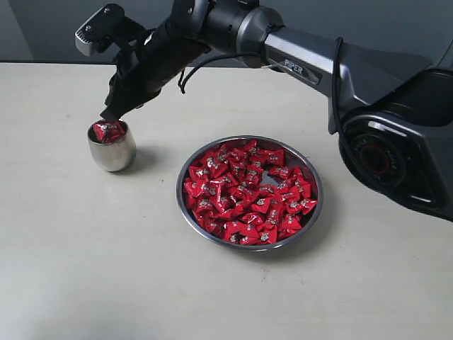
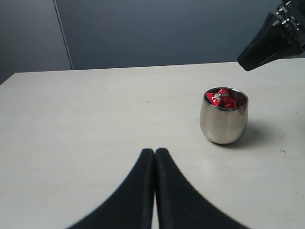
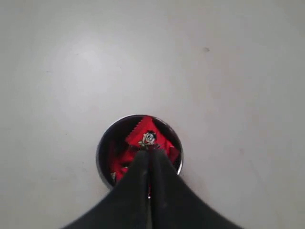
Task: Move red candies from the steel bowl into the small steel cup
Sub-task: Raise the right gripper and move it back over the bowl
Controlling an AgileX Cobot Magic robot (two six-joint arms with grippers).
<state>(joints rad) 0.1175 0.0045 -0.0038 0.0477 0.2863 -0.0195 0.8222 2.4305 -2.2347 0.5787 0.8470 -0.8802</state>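
Observation:
The small steel cup (image 1: 112, 152) (image 2: 223, 125) stands at the table's left with red candies (image 1: 108, 131) (image 2: 221, 98) (image 3: 145, 136) heaped to its rim. My right gripper (image 1: 110, 113) (image 2: 244, 63) (image 3: 149, 152) hangs just above the cup's mouth, shut, with no candy showing between its tips. The steel bowl (image 1: 181, 193) sits mid-table, packed with dozens of red candies (image 1: 248, 191). My left gripper (image 2: 155, 151) is shut and empty, well above bare table short of the cup, and is out of the exterior view.
The right arm's long body (image 1: 311, 64) stretches across the back of the table from its base (image 1: 396, 149) at the right edge. A dark wall (image 2: 157, 33) runs behind the table's far edge.

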